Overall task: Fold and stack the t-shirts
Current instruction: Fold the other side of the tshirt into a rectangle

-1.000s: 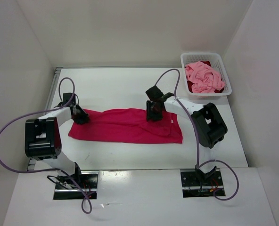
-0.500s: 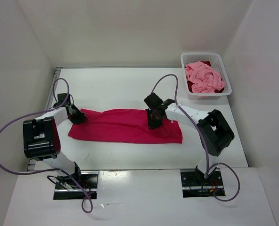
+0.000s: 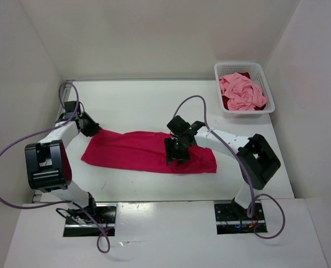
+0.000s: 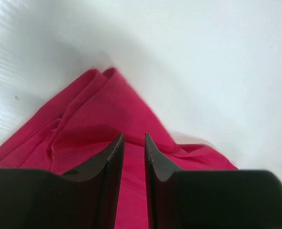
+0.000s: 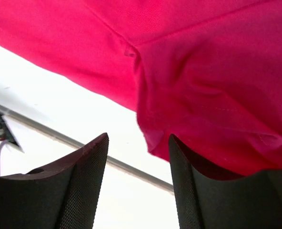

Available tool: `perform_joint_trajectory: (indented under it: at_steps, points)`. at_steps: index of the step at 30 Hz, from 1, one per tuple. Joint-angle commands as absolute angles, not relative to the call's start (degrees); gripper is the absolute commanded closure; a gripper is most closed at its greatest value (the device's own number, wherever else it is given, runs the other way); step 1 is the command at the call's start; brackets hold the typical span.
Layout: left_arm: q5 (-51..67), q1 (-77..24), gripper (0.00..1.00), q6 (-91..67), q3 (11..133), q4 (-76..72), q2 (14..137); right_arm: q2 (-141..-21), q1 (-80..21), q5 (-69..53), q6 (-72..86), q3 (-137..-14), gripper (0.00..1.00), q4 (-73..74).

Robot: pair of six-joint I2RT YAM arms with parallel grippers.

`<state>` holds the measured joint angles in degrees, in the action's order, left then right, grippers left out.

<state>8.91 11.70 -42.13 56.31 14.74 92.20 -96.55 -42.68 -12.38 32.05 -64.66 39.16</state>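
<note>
right gripper (image 5: 138, 138) shifted nearer, jaws apart over magenta shirt (image 3: 126, 151)

Bright, even light from above fills the top view, leaving only soft grey shadows beside the magenta-red shirt (image 3: 126, 152) on the white table (image 3: 143, 100) (the walls (image 3: 154, 39) are nearly washed out). The left wrist view is hazy, its white ground overexposed and the left fingers (image 4: 110, 186) dark and soft-edged. The right wrist view is crisper, with the stitching legible and the right fingers (image 5: 79, 191) in shadow.
</note>
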Motion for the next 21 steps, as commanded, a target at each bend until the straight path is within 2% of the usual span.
perform_joint_trajectory:
  at_steps: [1, 2, 3, 5, 6, 7, 11, 15, 21]
  points:
    - [8.01, 8.90, 0.69, -40.26, 59.94, 15.99, 87.46, -93.17, -41.14, -13.10, 31.55, -69.60, 0.48, 41.92]
    - [8.00, 7.75, 0.69, -40.25, 60.55, 16.00, 87.45, -93.16, -40.44, -12.49, 31.55, -70.22, 0.54, 41.92]
    - [8.00, 6.43, 0.69, -40.25, 60.56, 16.52, 86.84, -93.16, -40.43, -10.74, 31.55, -70.22, 0.68, 41.31]
    - [7.38, 1.35, 0.69, -40.25, 60.56, 16.52, 86.84, -93.95, -40.43, -9.50, 32.16, -68.75, 0.79, 39.65]
    - [6.77, -0.60, 0.69, -40.25, 61.08, 16.52, 86.84, -94.65, -40.43, -8.97, 32.17, -68.21, 0.89, 38.94]
    - [6.77, -2.53, 0.69, -40.25, 61.08, 16.52, 87.62, -95.35, -40.43, -7.22, 32.17, -68.20, 0.91, 38.24]
    - [8.60, -11.32, 0.69, -43.58, 61.08, 14.33, 90.70, -99.39, -40.43, -1.76, 33.40, -67.50, 0.97, 35.43]
    - [10.55, -18.70, 0.69, -44.65, 62.48, 11.78, 96.39, -101.68, -40.43, -4.04, 33.40, -66.80, 0.97, 34.01]
    - [13.18, -19.25, 0.69, -44.13, 63.54, 9.94, 103.00, -99.50, -41.48, -8.52, 32.34, -62.23, 0.97, 34.54]
